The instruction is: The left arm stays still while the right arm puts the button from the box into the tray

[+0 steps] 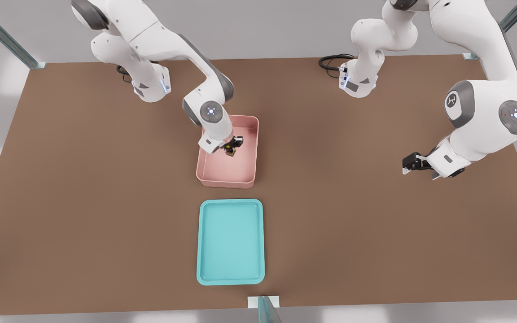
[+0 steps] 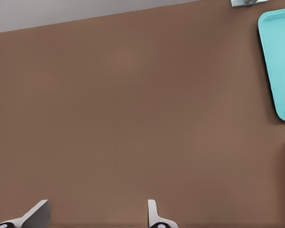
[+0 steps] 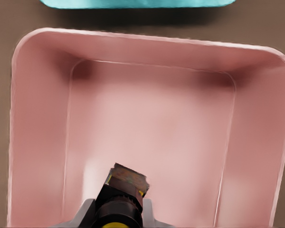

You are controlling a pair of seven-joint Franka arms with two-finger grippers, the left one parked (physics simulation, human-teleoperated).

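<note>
My gripper (image 1: 231,148) is inside the pink box (image 1: 247,177), fingers clamped on the yellow-capped button (image 3: 119,199); teal tray (image 1: 230,273) lies nearby.

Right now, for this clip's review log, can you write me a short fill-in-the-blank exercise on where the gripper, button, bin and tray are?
1. The right arm's black gripper is over the pale ____ rectangular plastic bin.
2. Its fingers are shut on the tiny push button with the round ____ cap.
3. The flat teal rectangular tray holds ____ so far.
4. The bin and the tray both rest on the ____ table.

Missing words: pink; yellow; nothing; brown
</note>
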